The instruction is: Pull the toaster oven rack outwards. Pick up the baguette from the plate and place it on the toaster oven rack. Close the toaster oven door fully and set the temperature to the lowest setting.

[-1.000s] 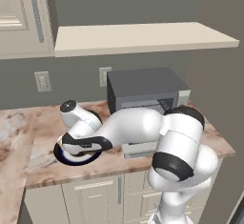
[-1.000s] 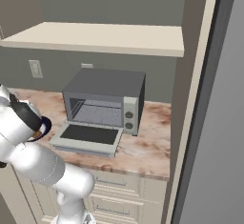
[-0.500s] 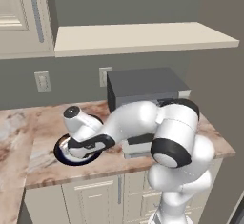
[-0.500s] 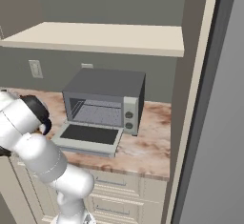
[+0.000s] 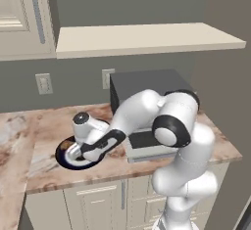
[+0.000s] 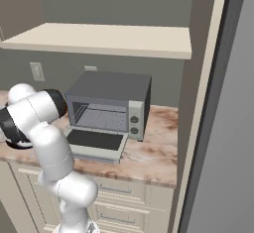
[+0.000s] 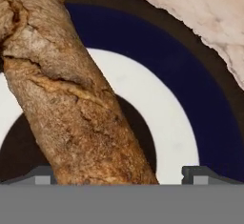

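The claw (image 7: 119,173) hangs low over the plate (image 7: 190,80), its two fingertips (image 7: 195,173) spread wide, one on each side of the baguette (image 7: 71,99); it is released, with the right tip well clear of the crust and the left tip close beside it. In the hand view the baguette runs from 11 o'clock down to 6 o'clock across the plate's white ring and dark centre. The plate's rim curves past toward 2 o'clock, with bare marble surface (image 7: 209,13) beyond it.

In the left base view the plate (image 5: 66,158) lies near the surface's front edge, at 9 o'clock from the toaster oven (image 5: 147,84). In the right base view the toaster oven door (image 6: 94,143) lies folded down flat, and the toaster oven rack (image 6: 101,118) sits inside the cavity.
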